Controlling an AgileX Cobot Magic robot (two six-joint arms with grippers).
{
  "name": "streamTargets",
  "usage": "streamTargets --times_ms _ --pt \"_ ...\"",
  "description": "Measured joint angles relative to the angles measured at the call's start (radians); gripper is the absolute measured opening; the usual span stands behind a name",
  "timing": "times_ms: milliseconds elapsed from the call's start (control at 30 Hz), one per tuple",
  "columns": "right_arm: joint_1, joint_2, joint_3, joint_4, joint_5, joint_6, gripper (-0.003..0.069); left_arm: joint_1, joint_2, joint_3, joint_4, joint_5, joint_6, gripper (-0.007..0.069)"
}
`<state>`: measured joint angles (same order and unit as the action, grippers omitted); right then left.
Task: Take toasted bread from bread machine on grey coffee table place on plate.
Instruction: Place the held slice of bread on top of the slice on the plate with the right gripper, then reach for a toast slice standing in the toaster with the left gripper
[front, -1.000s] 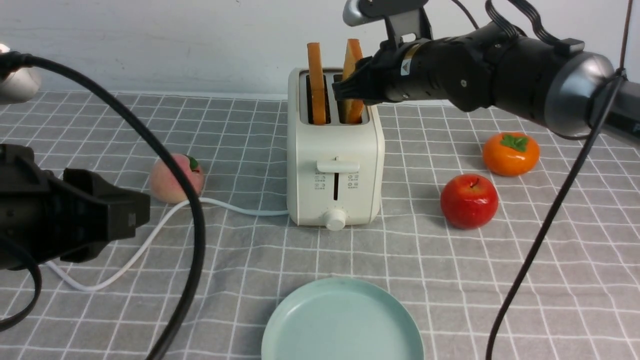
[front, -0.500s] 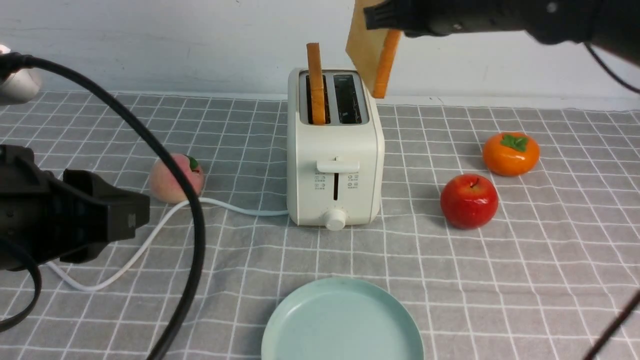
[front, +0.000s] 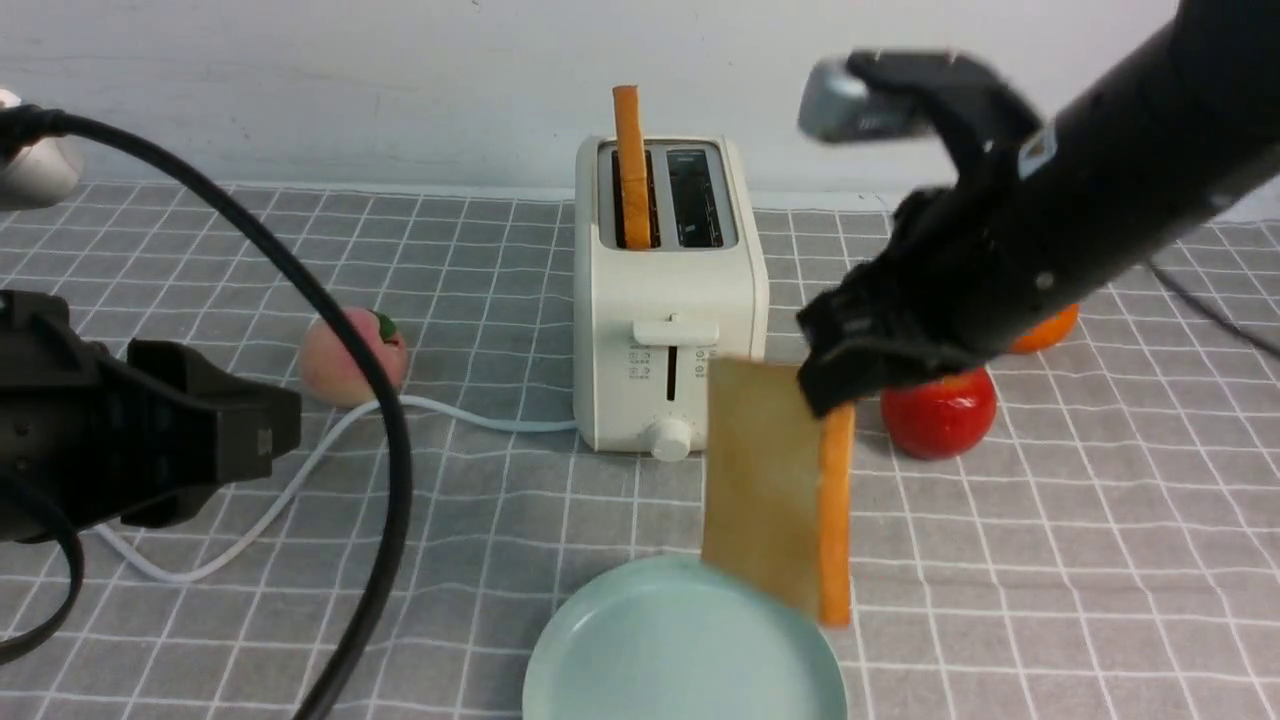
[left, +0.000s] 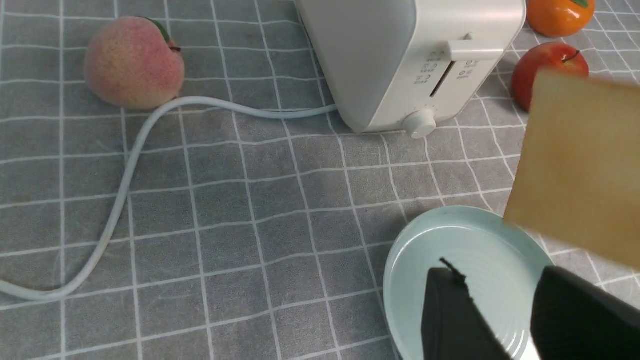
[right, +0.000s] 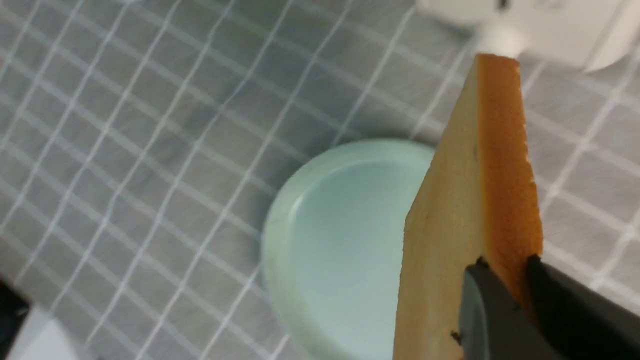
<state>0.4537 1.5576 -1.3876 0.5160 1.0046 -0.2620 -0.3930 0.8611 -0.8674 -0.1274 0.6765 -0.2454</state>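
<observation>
Golden toast first. In the front view one slice (front: 770, 490) hangs on edge at lower centre, its bottom crossing the plate's (front: 600, 660) upper right rim and seemingly not yet down on it. The right fingers (front: 850, 375) pinch its top. It hangs flat with no sag, so I'd judge it stiff, dry and light. A pinch near one edge looks enough, though a hard squeeze might crack or crumble it. A second slice (front: 630, 150) stands in the toaster (front: 670, 330) at upper centre, with crust sticking up to take hold of. The left fingers (front: 215, 425) sit at the left edge, above the grey surface (front: 1000, 560).

Left wrist view: at bottom right the left fingers (left: 450, 320) stand apart, holding nothing, with the plate (left: 415, 250) beneath and the slice (left: 575, 170) at the right edge.

Right wrist view: the right fingers (right: 487, 315) are clamped across the slice's (right: 450, 250) thickness, near a corner by the crust. The plate (right: 340, 235) is mid-frame.
</observation>
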Motion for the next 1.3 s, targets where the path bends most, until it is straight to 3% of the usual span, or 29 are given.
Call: streamTargets --times_ms 67,200,267,367,467,533,700,867,1033,1233,1300 --pt "0.000 0.001 0.116 0.164 -0.016 -0.107 0.0072 0.000 0.000 0.000 0.000 0.008 0.000 0.0238" --pt "0.000 0.007 0.229 0.338 -0.065 -0.245 0.0072 0.000 0.000 0.000 0.000 0.010 0.000 0.0238" --pt "0.000 0.020 0.315 0.488 -0.152 -0.362 0.0072 0.000 0.000 0.000 0.000 0.011 0.000 0.0238" --pt "0.000 0.039 0.386 0.603 -0.250 -0.442 0.0072 0.000 0.000 0.000 -0.011 0.011 0.000 0.0238" --pt "0.000 0.061 0.421 0.632 -0.321 -0.458 0.0104 0.000 0.000 0.000 -0.021 0.011 0.000 0.0238" --pt "0.000 0.068 0.429 0.624 -0.348 -0.459 0.0144 0.000 0.000 0.000 -0.023 0.011 0.000 0.0238" --pt "0.000 0.062 0.426 0.558 -0.405 -0.454 0.0405 0.000 0.000 0.000 -0.026 0.006 0.000 0.0240" --pt "0.000 -0.010 0.352 0.357 -0.309 -0.434 0.0618 0.000 0.014 -0.013 -0.026 -0.008 0.000 0.0276" --pt "0.000 -0.078 0.189 0.149 -0.095 -0.316 0.0646 0.000 0.121 -0.112 -0.023 -0.004 0.000 0.0347" --pt "0.000 -0.129 0.004 0.075 0.191 -0.197 0.0546 0.000 0.397 -0.377 -0.019 0.092 0.008 0.0479" --pt "0.000 -0.139 -0.024 0.075 0.217 -0.188 0.0506 0.000 0.506 -0.478 -0.019 0.140 0.011 0.0522"
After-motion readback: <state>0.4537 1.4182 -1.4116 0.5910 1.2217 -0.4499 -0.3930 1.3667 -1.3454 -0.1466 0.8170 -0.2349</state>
